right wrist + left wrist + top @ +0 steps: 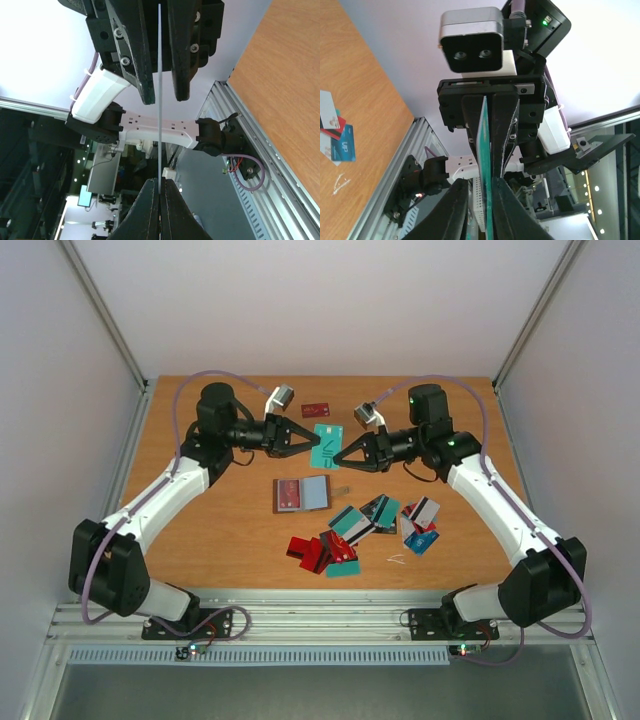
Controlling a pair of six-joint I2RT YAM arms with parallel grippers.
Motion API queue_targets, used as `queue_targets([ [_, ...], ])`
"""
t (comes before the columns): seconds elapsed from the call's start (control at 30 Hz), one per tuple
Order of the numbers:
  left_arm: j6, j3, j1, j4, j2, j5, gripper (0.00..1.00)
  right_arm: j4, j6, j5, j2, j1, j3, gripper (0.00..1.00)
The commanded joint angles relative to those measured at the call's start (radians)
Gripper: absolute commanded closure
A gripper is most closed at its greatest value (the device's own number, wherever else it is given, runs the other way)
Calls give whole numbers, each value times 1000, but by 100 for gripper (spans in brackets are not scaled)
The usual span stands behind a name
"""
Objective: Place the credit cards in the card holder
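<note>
A teal credit card [328, 443] is held in the air between the two grippers, above the table's middle back. My right gripper [343, 453] is shut on its right edge; in the right wrist view the card [159, 125] is edge-on, pinched at the fingertips [160, 182]. My left gripper [314, 444] is nearly shut, its fingers straddling the card's left edge. In the left wrist view the card [484, 165] lies against one finger [512, 210], the other stands apart. The brown card holder [301, 494] lies open on the table below, cards in it.
Several loose red, teal, blue and white cards [335, 545] lie scattered at the front middle, more to the right [420, 522]. A dark red card [316, 410] lies at the back. Some cards [337, 140] show in the left wrist view. White walls enclose the table.
</note>
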Motion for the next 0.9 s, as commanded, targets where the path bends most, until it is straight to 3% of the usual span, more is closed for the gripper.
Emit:
queue_targets([
  [0.0, -17, -10, -7, 73, 5, 28, 89, 13, -12, -15, 12, 11, 24, 99],
  [0.1, -17, -20, -7, 76, 4, 31, 99, 19, -12, -7, 14, 13, 22, 99],
  [0.17, -18, -30, -6, 81, 2, 20, 100, 10, -15, 11, 18, 14, 21, 95],
  [0.3, 42, -29, 40, -71, -14, -62, 100, -91, -58, 127, 34, 14, 35, 58],
  [0.33, 85, -22, 60, -170, -25, -96, 100, -119, -68, 169, 40, 14, 40, 55],
  [0.47, 442, -22, 121, -572, -35, -252, 100, -198, -91, 334, 61, 14, 27, 52],
  [0.57, 601, -41, 144, -741, -11, -360, 100, -250, -100, 449, 84, 14, 3, 54],
  [0.87, 709, -173, 185, -755, 8, -499, 100, -243, -24, 645, 127, 15, -71, 57],
])
